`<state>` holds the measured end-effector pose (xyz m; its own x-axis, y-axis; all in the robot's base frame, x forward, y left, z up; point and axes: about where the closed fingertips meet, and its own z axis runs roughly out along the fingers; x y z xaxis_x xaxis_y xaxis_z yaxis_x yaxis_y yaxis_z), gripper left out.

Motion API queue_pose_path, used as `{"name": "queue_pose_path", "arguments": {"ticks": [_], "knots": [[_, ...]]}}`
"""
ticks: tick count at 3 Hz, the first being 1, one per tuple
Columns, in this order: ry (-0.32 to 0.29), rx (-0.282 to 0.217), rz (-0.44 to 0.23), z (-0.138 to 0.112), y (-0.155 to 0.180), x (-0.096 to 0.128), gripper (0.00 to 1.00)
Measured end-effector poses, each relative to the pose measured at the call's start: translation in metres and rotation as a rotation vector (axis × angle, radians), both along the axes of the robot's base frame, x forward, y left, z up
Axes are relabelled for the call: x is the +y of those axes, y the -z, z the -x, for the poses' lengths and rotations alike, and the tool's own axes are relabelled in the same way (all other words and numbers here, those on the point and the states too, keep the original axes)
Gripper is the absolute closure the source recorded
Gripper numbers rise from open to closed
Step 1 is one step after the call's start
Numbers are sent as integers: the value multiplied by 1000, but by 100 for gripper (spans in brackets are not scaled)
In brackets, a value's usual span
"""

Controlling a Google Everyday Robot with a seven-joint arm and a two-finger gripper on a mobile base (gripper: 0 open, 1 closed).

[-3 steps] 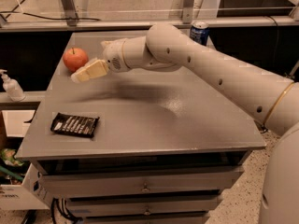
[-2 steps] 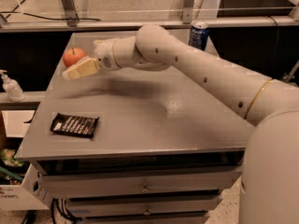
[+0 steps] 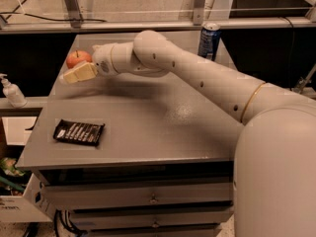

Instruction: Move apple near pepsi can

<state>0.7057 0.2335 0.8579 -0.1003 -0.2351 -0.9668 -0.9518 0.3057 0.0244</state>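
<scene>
The red-orange apple (image 3: 77,58) sits on the grey table (image 3: 148,117) near its far left edge. My gripper (image 3: 75,75) reaches across the table and hovers just in front of and below the apple, its cream fingers (image 3: 81,73) pointing left. The apple is not held. The dark blue pepsi can (image 3: 209,40) stands upright at the far right of the table, well apart from the apple and behind my arm.
A flat black snack wrapper (image 3: 79,132) lies near the front left of the table. A white pump bottle (image 3: 11,91) stands on a ledge to the left. Drawers (image 3: 153,197) sit under the table. A rail runs behind it.
My gripper and arm have moved left along the table, drawing closer to the apple. The apple, can and wrapper have not moved.
</scene>
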Motion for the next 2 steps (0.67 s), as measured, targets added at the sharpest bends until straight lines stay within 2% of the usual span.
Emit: {"name": "queue_pose_path", "arguments": {"ticks": [2], "knots": [[-2, 15, 5, -9, 11, 16, 41]]}}
